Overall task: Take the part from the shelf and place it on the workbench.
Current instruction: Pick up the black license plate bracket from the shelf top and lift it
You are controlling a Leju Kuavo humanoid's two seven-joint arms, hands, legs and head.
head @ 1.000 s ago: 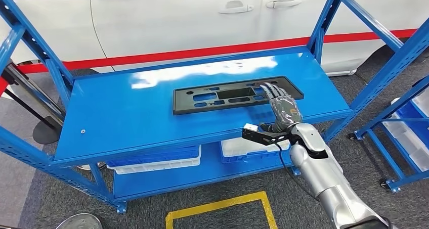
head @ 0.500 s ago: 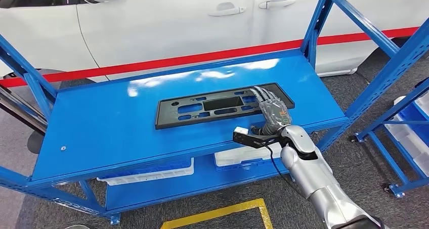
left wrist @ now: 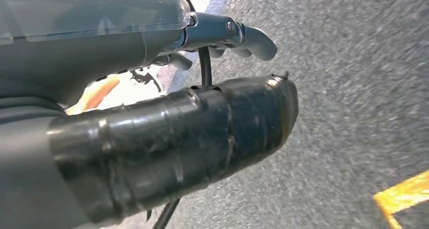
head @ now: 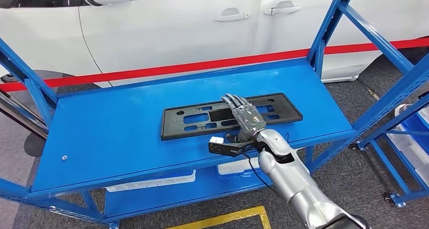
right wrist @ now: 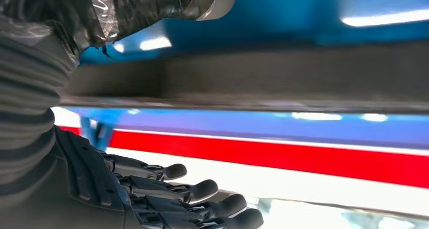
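Observation:
The part, a long black plastic panel (head: 192,121) with several cut-outs, lies flat on the upper deck of the blue shelf (head: 116,133). My right hand (head: 245,119) reaches over its near edge, a little right of its middle, with the fingers stretched out flat above it. In the right wrist view the panel (right wrist: 283,82) runs as a dark band between the taped thumb and the spread dark fingers (right wrist: 202,189); the hand (right wrist: 101,188) has no grip on it. My left hand (left wrist: 177,128) hangs over the grey floor, holding nothing.
A white car (head: 177,21) and a red barrier belt stand behind the shelf. Blue uprights (head: 329,27) frame the deck's corners. White bins (head: 152,178) sit on the lower deck. A second blue rack (head: 404,133) stands at the right, and yellow floor tape (head: 227,218) lies below.
The camera has shifted. My right hand has slid left along the panel, from its right end to near its middle. The panel still lies flat on the deck.

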